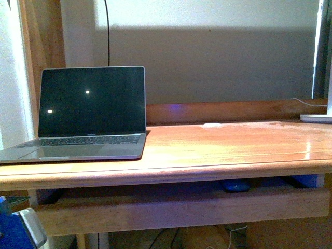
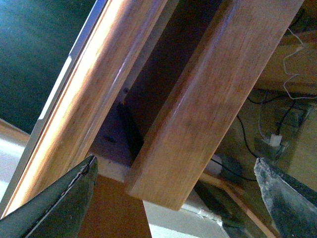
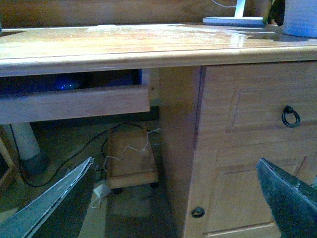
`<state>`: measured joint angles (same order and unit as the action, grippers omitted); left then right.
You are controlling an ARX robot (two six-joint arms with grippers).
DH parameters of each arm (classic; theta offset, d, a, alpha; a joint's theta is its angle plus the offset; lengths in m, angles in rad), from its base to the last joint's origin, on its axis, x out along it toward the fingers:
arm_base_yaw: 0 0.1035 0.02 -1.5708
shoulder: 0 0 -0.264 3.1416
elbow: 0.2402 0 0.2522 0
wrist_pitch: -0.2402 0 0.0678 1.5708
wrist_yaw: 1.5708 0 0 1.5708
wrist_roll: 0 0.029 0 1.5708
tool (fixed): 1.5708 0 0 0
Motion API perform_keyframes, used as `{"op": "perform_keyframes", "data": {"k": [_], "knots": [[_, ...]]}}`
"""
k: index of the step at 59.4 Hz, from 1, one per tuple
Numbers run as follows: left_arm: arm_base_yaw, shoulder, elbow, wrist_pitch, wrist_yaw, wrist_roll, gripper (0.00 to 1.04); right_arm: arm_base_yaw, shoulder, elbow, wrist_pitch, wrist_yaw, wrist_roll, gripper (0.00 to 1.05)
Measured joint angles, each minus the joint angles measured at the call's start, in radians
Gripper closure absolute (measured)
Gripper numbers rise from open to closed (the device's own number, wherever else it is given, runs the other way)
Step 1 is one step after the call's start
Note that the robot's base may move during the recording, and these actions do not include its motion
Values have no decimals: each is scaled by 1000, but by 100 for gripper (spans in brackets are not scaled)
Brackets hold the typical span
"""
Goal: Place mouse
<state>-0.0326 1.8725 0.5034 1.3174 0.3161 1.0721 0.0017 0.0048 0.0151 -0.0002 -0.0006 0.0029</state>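
- The left gripper (image 2: pixel 174 161) is seen with its jaws spread wide, and nothing is held between them.
- Close beyond it, the rounded front edge of the desk top (image 2: pixel 94 104) and the front rail (image 2: pixel 208 99) of the pull-out shelf beneath it are viewed from below.
- The right gripper (image 3: pixel 174 161) is likewise wide open and empty. It is held low in front of the desk, facing the gap under the desk top.
- The mouse (image 1: pixel 236 185) is lying on the shelf under the desk top, behind the front rail and towards the right. Only its domed top is seen over the rail, bluish in the shade.
- In the right wrist view the mouse (image 3: pixel 67 84) is found in the same gap, well apart from the gripper fingers (image 3: pixel 54 208).
- A drawer with a ring handle (image 3: pixel 290 116) is seen in the cabinet beside the shelf.
- An open laptop (image 1: pixel 91 111) with a dark screen is standing on the left part of the desk top.
- A flat white object (image 1: pixel 316 118) is resting at the far right of the desk top; what it is cannot be told.
- On the floor under the desk, cables (image 3: pixel 94 144) and a small wooden box (image 3: pixel 131 158) are seen.
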Motion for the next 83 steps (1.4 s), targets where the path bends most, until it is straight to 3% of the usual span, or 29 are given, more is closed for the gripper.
{"op": "perform_keyframes", "data": {"k": [27, 36, 44, 55, 68, 83], "knots": [[0, 190, 233, -120, 9, 158, 8, 0, 0, 0, 0, 0, 0, 7], [-9, 161, 276, -298, -69, 157, 8, 0, 0, 0, 0, 0, 0, 7], [-26, 67, 290, -586, -108, 129, 8, 0, 0, 0, 0, 0, 0, 7], [-62, -100, 257, -903, -21, -64, 7, 0, 0, 0, 0, 0, 0, 7], [-158, -312, 111, -1008, 138, -361, 7, 0, 0, 0, 0, 0, 0, 7], [-219, -520, 1, -1037, 222, -750, 8, 0, 0, 0, 0, 0, 0, 7]]}}
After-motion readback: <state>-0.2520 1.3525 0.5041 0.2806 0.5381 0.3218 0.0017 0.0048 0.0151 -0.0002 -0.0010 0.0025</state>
